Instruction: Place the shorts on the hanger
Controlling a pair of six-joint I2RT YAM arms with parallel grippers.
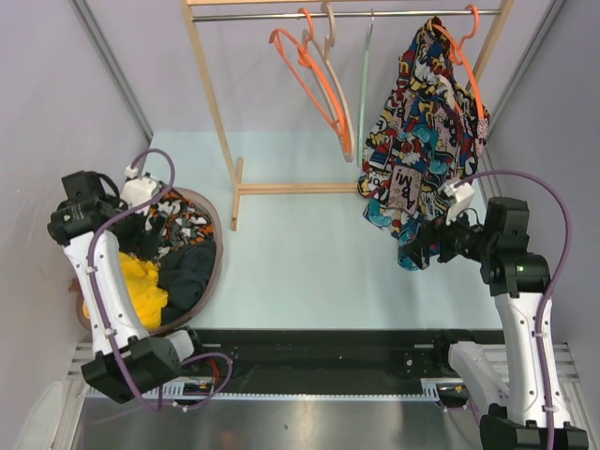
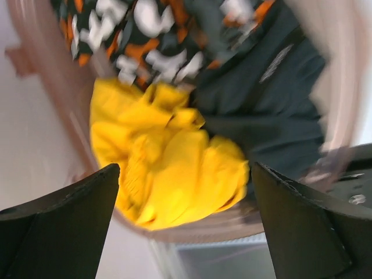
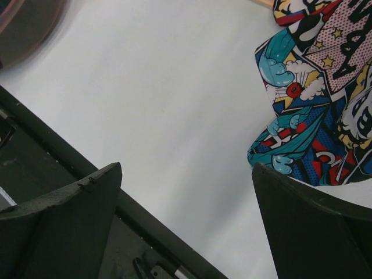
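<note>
Left wrist view looks straight down between the fingers of the left gripper (image 2: 183, 174). Its fingers stand wide apart and hold nothing. The shorts (image 2: 168, 157) lie directly below this opening, a little toward the left finger, and they are not yet touched. They are a crumpled yellow heap, so I cannot name a clear long axis. The heap only stretches slightly from the left finger side toward the right finger side, and neither the waistband nor the drawstring can be made out.

The shorts are inside the round basket (image 1: 217, 253), against its near wall. The basket also holds a dark garment (image 2: 279, 116), which touches the shorts on the right finger side. A patterned orange, black and white cloth (image 2: 145, 23) lies beyond both, on the far side of the gripper.

The left arm is clearly the nearer one, I judge, so the pick belongs to it. It calls for a straight descent, closing on the top folds while keeping off the dark garment.

The right gripper (image 3: 186, 174) is also spread open and empty. It is well apart from the basket, above the bare table (image 3: 174, 87), with the hem of the comic-print garment (image 3: 325, 116) just beside its right finger.

The hanger (image 1: 364, 84), thin and pale green, hangs on the rail of the wooden rack (image 1: 211, 103). It is far from the left gripper and nearer to the right one.
</note>
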